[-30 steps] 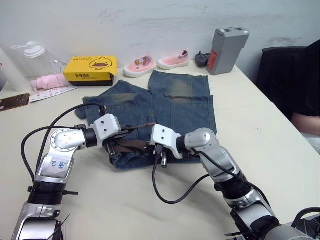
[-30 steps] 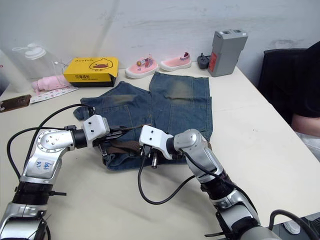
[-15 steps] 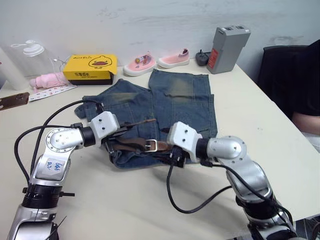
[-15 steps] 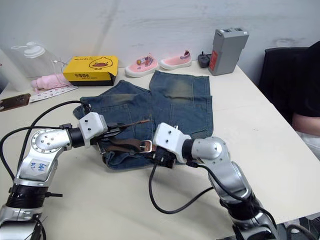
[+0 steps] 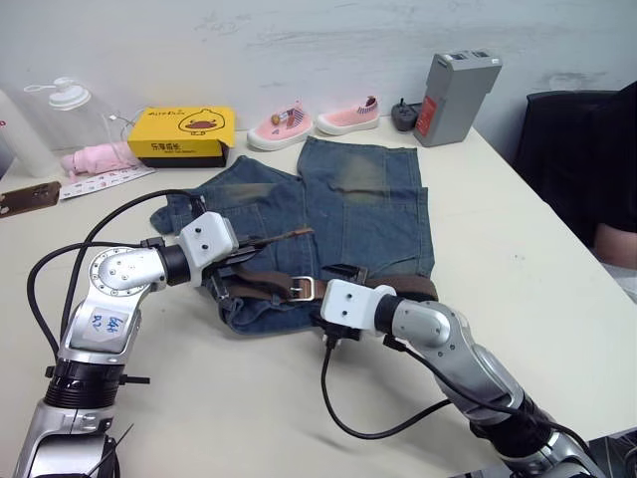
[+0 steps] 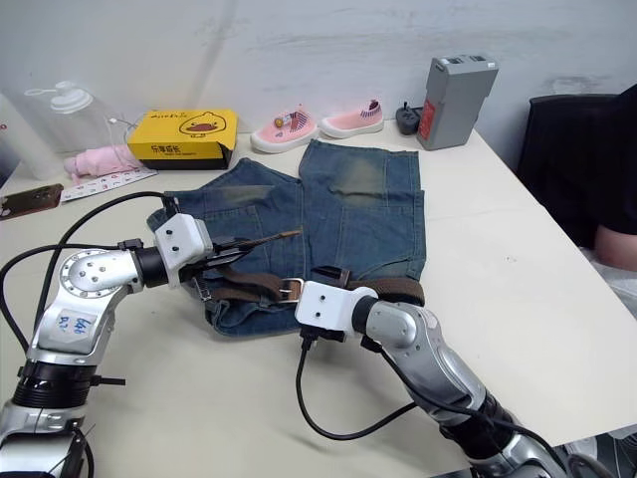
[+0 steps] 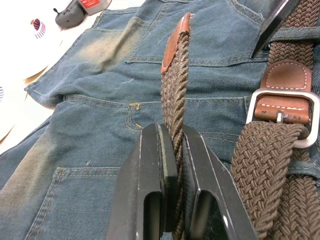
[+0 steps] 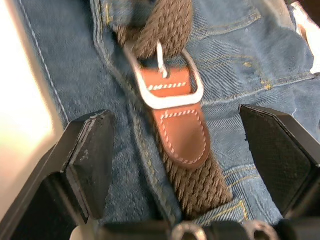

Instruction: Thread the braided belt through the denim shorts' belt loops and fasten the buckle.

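Across the middle of the worktop (image 5: 557,269) lie the denim shorts (image 5: 348,209), legs pointing to the far edge, waistband nearest the robot. Bare surface lies open on the right side and along the near edge; the far edge is lined with a yellow box (image 5: 182,134), a pair of pink shoes (image 5: 314,123) and a grey block (image 5: 455,85), all clear of the shorts except the box, which sits near the left leg.

The braided belt (image 5: 264,287) runs along the waistband, with the buckle (image 5: 304,289) lying flat on the denim roughly mid-waist. In the right wrist view the prong sits through the weave and a tan leather tab extends from the frame.

Left hand (image 7: 170,150) — clenched on the belt's free end, the strap pinched edge-on between both fingers, the leather tip (image 7: 177,42) raised above the cloth. Its forearm reaches in horizontally from the left.

Right hand (image 8: 185,150) — released, fingers spread wide on either side of the buckle, hovering just over it. Its arm comes in low from the near right, elbow bent.

A person in black sits at the far right edge.
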